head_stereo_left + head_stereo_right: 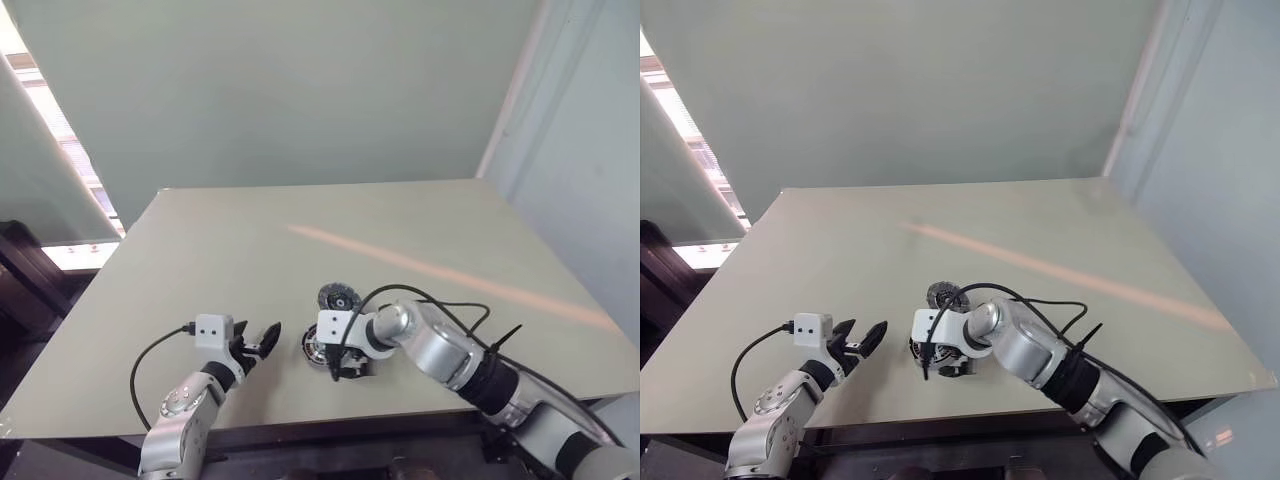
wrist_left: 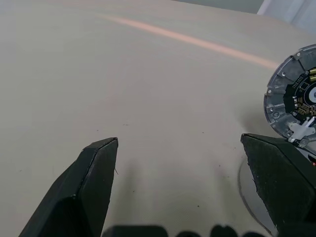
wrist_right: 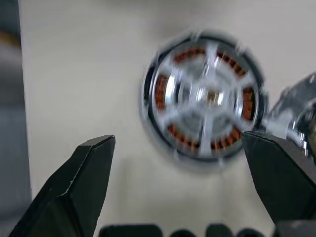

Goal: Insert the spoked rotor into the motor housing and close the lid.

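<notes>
A pale beige table (image 1: 200,260) stands before a plain green-grey wall, with the right arm reaching in across its near edge, wrist bent steeply down. The right gripper (image 3: 180,190) hangs with fingers wide apart, holding nothing, over the motor housing (image 3: 205,96), in which the spoked rotor (image 3: 207,94) sits over the copper windings; the lid (image 1: 339,298) lies just beyond. The left gripper (image 1: 258,345), also spread and empty, points nearly level just left of the housing.

Both tools (image 1: 262,340) (image 3: 180,185) wide open.
</notes>
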Motion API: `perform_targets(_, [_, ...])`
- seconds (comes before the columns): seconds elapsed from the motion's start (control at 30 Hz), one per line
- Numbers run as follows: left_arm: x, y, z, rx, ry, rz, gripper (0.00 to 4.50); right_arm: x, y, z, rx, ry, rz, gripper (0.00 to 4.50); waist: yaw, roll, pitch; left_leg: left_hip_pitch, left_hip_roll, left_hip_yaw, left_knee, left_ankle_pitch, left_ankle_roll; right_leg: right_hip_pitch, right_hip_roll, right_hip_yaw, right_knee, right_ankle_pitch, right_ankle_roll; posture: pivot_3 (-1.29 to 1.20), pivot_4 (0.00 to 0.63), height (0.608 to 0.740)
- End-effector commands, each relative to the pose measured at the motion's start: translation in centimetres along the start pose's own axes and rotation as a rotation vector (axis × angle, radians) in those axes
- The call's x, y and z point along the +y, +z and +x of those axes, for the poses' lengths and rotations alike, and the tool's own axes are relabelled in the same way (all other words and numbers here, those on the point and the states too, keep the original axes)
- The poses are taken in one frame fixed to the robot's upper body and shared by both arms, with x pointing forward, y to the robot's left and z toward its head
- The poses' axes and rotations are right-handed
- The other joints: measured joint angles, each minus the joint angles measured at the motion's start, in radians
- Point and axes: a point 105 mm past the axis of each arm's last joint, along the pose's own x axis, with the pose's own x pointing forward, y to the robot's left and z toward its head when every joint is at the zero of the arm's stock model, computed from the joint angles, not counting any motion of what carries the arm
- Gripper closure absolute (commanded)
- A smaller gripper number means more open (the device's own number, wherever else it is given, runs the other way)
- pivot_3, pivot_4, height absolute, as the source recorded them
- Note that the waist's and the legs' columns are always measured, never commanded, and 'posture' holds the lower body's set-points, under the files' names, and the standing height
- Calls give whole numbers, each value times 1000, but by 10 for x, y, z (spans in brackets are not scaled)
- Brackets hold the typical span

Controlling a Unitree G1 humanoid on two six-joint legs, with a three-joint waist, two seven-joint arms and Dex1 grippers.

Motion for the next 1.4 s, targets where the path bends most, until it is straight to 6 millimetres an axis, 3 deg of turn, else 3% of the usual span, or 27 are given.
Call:
perform_targets(0.03, [-1,13,2,-43,-13,25,214,-4,11,-5,3,24,-160,34,-2,0,0,0,0,0,0,0,0,0,0,0,0,0,0,0,0,740])
perform_targets(0.3, [-2,12,0,-41,-15,26,214,3,8,6,34,95,-286,34,1,0,0,0,0,0,0,0,0,0,0,0,0,0,0,0,0,740])
perform_targets(0.7, [-3,11,-1,-36,-16,27,214,0,-8,23,73,100,-287,34,0,0,0,0,0,0,1,0,0,0,0,0,0,0,0,0,0,740])
perform_targets(0.83, [-3,12,0,-36,-17,27,214,0,-11,28,77,100,-283,928,0,0,0,1,0,0,1,0,0,1,0,0,1,0,0,0,0,740])
perform_targets(1.17, [-4,11,-1,-41,-12,22,214,0,-11,30,73,99,-291,4354,-1,0,0,3,0,0,1,0,0,3,0,1,1,0,0,0,0,740])
perform_targets(1.4, [-4,12,-1,-46,-11,19,214,-2,-7,29,58,91,-282,4406,0,0,0,4,1,0,1,1,-1,3,1,0,2,0,-1,0,0,740])
